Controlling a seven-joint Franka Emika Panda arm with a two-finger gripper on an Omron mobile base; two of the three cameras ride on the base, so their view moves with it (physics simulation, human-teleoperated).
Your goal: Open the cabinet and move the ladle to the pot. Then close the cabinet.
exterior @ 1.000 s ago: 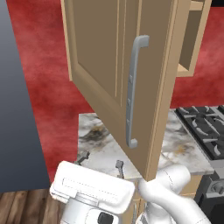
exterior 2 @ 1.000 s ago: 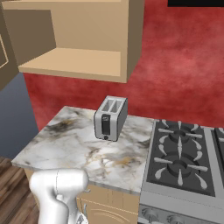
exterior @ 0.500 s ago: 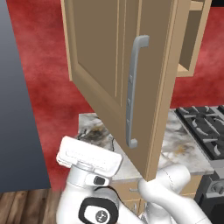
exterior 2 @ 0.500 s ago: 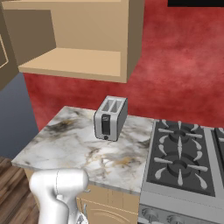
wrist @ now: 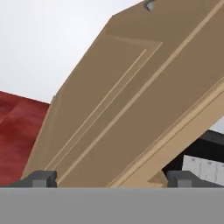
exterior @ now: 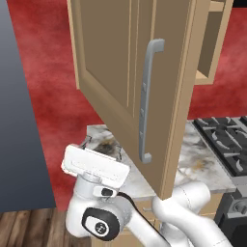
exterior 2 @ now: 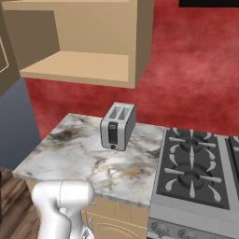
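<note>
Cabinet (exterior: 130,72) hangs on the red wall (exterior 2: 196,70) above the marble counter (exterior 2: 88,158), its recessed-panel door swung wide open so that in the left base view the door fills the middle of the picture, with the long silver bar handle (exterior: 146,101) running upright at about 3 o'clock from the door's centre. In the right base view the opened body shows a bare tan shelf (exterior 2: 74,65) at 11 o'clock. The stove (exterior 2: 196,168) sits at 4 o'clock in that view, touching the counter's right end, its burner grates dark. A silver two-slot toaster (exterior 2: 117,126) stands upright on the counter near the wall, at the picture's centre. In the hand view the gripper (wrist: 111,179) points at the door panel, its two dark fingertips (wrist: 41,178) spread fully wide and holding nothing. No readable writing shows anywhere.
</note>
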